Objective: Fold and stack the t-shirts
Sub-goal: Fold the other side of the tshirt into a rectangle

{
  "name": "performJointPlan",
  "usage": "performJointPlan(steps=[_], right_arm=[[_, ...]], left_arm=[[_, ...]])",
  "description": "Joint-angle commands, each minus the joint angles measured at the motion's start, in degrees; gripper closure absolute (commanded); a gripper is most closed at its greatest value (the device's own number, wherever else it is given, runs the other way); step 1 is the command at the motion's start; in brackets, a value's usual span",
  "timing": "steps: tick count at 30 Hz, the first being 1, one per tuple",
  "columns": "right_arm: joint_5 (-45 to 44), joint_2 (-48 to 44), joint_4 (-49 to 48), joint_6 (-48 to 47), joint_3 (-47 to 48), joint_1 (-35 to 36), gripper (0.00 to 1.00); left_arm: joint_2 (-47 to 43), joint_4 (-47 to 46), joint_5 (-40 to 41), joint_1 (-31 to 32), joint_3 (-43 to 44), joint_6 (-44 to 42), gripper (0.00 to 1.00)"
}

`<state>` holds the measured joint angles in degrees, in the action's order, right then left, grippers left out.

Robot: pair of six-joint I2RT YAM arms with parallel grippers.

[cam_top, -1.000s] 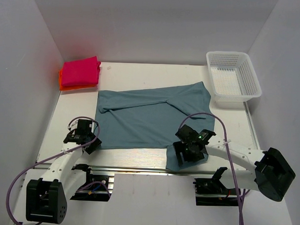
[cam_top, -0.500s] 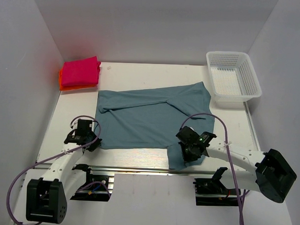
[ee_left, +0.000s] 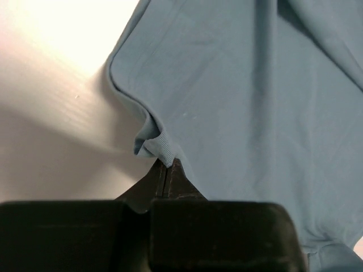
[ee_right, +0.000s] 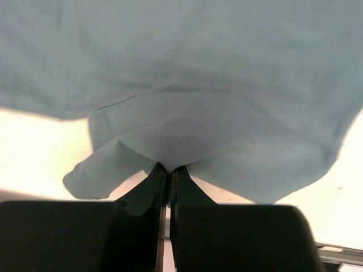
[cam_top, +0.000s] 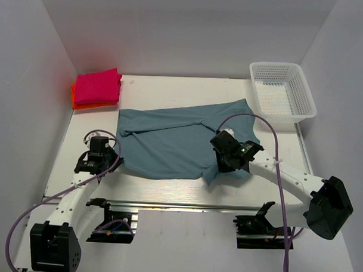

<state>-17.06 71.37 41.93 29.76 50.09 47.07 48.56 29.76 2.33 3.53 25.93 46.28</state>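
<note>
A large teal-blue t-shirt [cam_top: 181,139] lies spread across the middle of the table. My left gripper [cam_top: 112,159] is shut on its near left hem, and the ribbed edge [ee_left: 159,148] bunches up at the fingertips. My right gripper [cam_top: 221,158] is shut on the shirt's near right corner, whose cloth [ee_right: 187,136] hangs from the jaws in a lifted fold. At the back left a folded magenta-pink t-shirt [cam_top: 98,85] rests on a folded orange-red t-shirt [cam_top: 81,102].
A white mesh basket [cam_top: 282,92] stands at the back right corner. White walls close in the table on three sides. The metal rail [cam_top: 185,205] with both arm bases runs along the near edge.
Both grippers have shut on the teal-blue t-shirt's near edge. They have moved away from the near edge, the right one further, lifting the hanging corner up off the table.
</note>
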Motion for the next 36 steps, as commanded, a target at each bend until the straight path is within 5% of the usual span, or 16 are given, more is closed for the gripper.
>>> performJointPlan(steps=[1,18,30,32,33,34,36], right_arm=[[-4.91,1.39,-0.53,-2.24,3.79,-2.50,1.00],[0.35,17.83,-8.44,-11.04,20.92,-17.97,1.00],[5.37,37.75,-8.36,-16.75,39.44,-23.42,1.00],[5.72,40.84,-8.01,-17.27,41.57,-24.39,0.94],[5.63,42.08,-7.92,-17.45,45.76,-24.65,0.78],[6.59,44.79,-7.92,-18.41,47.11,-25.18,0.52],[7.21,46.31,-5.82,-18.07,52.81,-25.71,0.26]], left_arm=[[3.03,-3.48,-0.57,-0.28,3.77,-0.67,1.00],[20.25,-10.15,7.42,-0.81,19.14,-1.81,1.00],[42.12,-7.71,10.42,-0.81,34.35,-3.13,1.00],[44.77,-6.30,12.77,-1.33,38.11,-3.13,0.76],[45.92,-5.33,12.79,-1.33,39.62,-3.13,0.54],[47.84,-2.71,13.40,-1.33,42.77,-2.61,0.05],[48.48,-1.11,14.20,-1.33,45.07,-2.60,0.00]])
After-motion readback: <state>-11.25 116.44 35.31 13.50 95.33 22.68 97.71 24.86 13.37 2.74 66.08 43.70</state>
